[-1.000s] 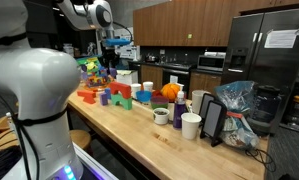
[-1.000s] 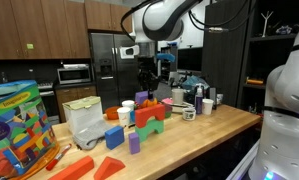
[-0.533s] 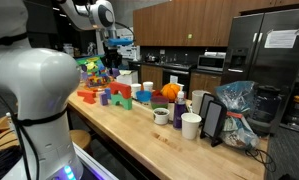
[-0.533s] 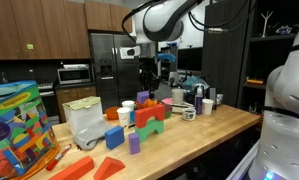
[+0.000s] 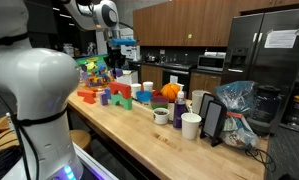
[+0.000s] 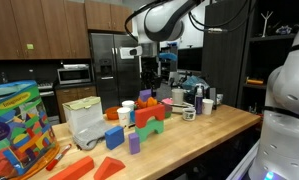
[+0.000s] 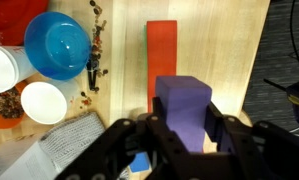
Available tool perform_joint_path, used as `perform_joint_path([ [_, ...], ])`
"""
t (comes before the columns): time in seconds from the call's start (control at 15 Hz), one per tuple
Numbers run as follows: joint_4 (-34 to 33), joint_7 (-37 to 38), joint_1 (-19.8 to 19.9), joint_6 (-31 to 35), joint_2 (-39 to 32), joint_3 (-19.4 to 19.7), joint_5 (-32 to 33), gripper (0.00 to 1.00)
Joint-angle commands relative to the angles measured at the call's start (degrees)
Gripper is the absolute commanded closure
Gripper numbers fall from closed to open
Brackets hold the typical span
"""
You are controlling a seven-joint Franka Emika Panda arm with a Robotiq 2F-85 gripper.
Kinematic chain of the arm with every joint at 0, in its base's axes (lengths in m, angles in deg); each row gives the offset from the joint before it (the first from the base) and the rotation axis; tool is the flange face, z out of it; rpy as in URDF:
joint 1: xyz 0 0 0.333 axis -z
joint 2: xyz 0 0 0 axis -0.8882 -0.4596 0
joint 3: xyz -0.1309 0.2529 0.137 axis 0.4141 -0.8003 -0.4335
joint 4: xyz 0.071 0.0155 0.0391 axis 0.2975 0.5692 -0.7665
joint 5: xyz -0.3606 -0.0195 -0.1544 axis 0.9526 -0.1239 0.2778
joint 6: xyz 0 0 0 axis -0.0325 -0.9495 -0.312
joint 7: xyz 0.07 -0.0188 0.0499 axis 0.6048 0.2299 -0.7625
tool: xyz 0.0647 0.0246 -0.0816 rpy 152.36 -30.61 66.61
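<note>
Purple block (image 7: 184, 105) sits clamped in the gripper (image 7: 184, 138), and everything else is best placed from it, reading the wrist view from its left edge across.

Far left on the counter (image 7: 234, 50) are a white cup (image 7: 42, 102) and a blue bowl (image 7: 57, 45), with a scatter of crumbs beside them. All of this lies well apart from the jaws. Below them, a corner of pale mesh material (image 7: 74, 140) reaches toward the left finger (image 7: 137, 135) (whether it touches, I cannot tell).

At the centre is the relation that matters. A red block (image 7: 163, 55) rests on top of a green block, its long axis running straight away from the gripper, up the picture. Its near end is hidden behind the purple block. The purple block is offset a little to the right of the red block's centre line, so it overlaps only the right part of the red block's width. The jaws are closed on the purple block's left and right faces, so their closing line runs across the red block's length, not along it.

Right of that there is only bare wood, then the counter's edge.

In an exterior view the gripper (image 6: 146, 84) hangs over the group of coloured blocks, clear of the counter top.
</note>
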Motion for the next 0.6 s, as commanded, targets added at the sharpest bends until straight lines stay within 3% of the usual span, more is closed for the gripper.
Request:
perform_joint_path([
  [0.0, -1.35, -0.79, 0.89, -1.0, -1.18, 0.88, 0.21, 0.84],
  [0.53, -0.49, -2.64, 1.86, -0.37, -2.58, 2.31, -0.84, 0.84],
])
